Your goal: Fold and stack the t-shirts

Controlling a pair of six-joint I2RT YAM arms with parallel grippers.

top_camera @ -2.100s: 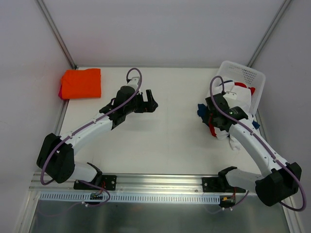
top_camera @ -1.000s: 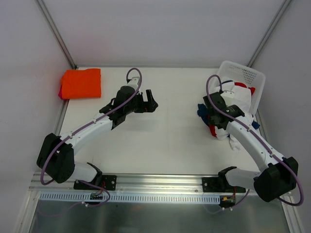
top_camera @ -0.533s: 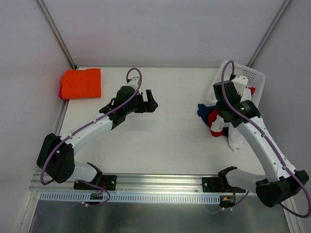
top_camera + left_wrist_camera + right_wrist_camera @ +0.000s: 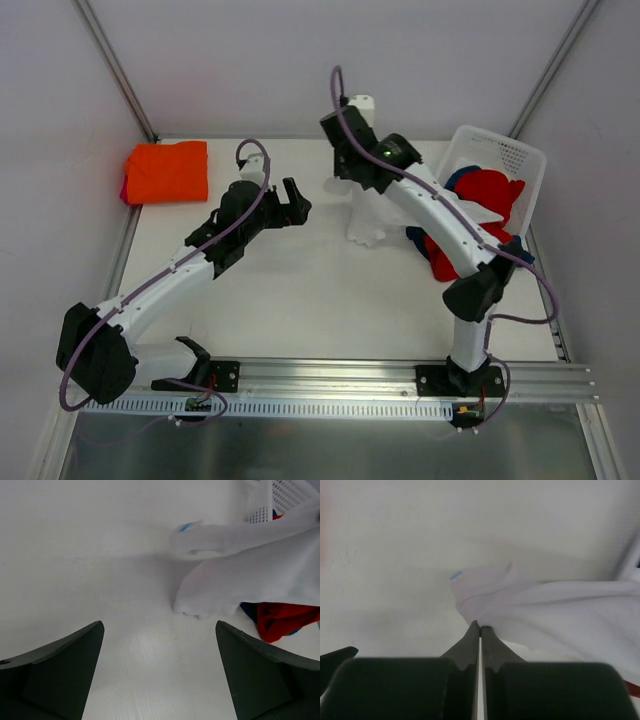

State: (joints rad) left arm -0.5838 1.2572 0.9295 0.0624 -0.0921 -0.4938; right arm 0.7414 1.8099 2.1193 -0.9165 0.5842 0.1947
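Table; white t-shirt partly arm-hidden

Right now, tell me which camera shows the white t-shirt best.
Left wrist: the white t-shirt hangs large and clear there. Top external shows it small; right wrist shows mainly the part pinched by the right end effector.

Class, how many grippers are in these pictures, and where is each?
2. The left gripper hangs open over the middle of the table; the right gripper, near the far edge, is shut on a white shirt.
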